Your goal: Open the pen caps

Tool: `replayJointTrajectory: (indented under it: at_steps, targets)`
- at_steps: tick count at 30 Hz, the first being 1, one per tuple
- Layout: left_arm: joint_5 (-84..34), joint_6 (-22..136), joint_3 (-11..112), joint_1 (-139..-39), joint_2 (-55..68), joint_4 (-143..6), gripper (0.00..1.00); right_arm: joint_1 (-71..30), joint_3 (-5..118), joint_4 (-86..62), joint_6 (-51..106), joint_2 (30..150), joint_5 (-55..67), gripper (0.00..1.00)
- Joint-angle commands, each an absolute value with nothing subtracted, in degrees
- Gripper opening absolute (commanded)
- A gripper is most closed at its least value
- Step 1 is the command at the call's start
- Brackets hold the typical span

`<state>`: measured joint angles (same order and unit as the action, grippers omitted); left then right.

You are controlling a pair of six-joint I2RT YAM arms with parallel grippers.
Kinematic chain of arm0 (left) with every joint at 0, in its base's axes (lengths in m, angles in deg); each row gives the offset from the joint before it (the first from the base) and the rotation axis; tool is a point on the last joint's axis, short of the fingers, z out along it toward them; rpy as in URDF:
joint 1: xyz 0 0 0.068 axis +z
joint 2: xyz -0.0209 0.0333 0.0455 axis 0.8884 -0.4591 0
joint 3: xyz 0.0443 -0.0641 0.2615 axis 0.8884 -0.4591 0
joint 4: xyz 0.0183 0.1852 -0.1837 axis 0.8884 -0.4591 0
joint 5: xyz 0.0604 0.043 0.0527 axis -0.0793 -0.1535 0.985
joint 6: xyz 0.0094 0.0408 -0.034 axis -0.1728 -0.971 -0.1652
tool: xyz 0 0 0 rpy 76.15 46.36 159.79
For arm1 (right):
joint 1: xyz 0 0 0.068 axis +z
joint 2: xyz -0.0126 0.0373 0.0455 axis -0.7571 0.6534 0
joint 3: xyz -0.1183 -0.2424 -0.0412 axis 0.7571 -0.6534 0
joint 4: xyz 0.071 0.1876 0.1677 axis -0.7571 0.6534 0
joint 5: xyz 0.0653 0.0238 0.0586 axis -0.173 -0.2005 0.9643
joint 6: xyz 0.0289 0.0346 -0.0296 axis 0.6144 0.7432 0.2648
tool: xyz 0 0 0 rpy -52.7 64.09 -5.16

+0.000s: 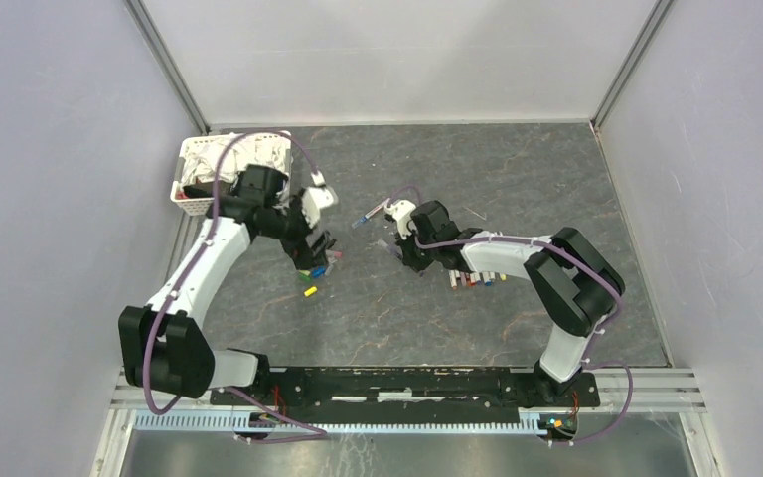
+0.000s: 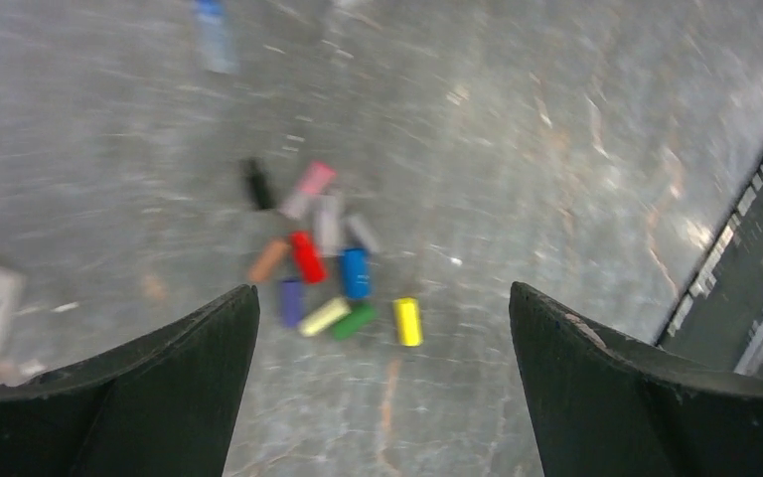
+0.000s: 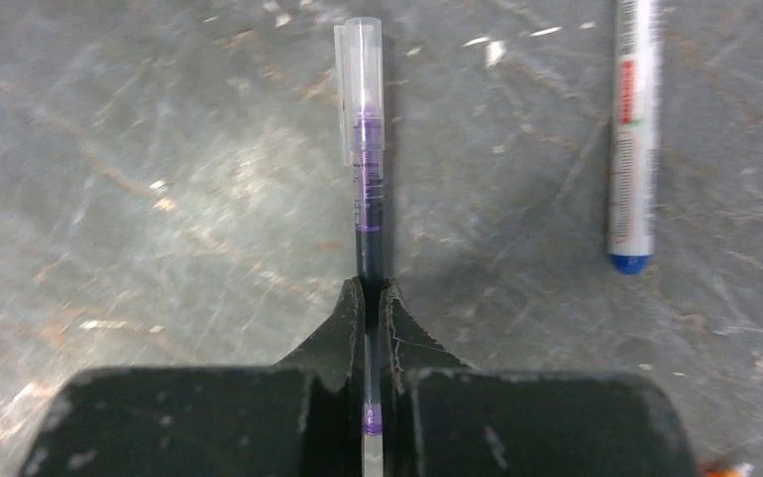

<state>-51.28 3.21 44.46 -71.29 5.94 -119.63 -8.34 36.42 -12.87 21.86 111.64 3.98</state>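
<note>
Right end effector [image 3: 370,290] pinching slim purple-ink pen [image 3: 369,234], translucent cap [image 3: 359,79].

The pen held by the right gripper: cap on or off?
On. Right wrist view: a clear cap covers the far tip of the purple pen clamped by the right gripper, jaws shut.

Even, bright overhead light, soft shadows in the top view. Left wrist view motion-blurred all over, pen caps [image 2: 308,256] smeared. Right wrist view sharp; pale glare on counter [image 3: 139,199].
</note>
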Motion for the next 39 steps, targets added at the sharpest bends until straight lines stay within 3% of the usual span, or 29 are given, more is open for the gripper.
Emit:
replayJointTrajectory:
  at_steps: [1,12,19,36,38,39]
  targets:
    - [-55.30,-5.56,37.78,-76.41,7.20,-118.99,1.00,-8.13,34.52,-14.70,21.86,106.52,14.36,0.00]
    - [-58.56,-15.69,35.34,-80.43,5.00,-118.82,1.00,-8.52,34.13,-12.76,25.79,100.92,44.77,0.00]
    - [-63.94,-17.36,37.68,-81.26,3.34,-121.56,0.98,-8.42,35.61,-12.82,27.36,101.43,49.88,0.00]
    - [-65.67,-21.60,41.17,-85.84,-2.41,-129.22,0.21,-8.41,38.76,-13.08,30.22,104.62,50.18,0.00]
    - [-65.75,-22.07,41.66,-86.45,-2.95,-130.26,0.15,-8.38,39.41,-12.82,30.74,105.51,50.03,0.06]
    - [-65.89,-22.08,41.84,-86.67,-3.21,-130.62,0.12,-8.35,39.69,-13.02,31.22,105.82,49.79,0.15]
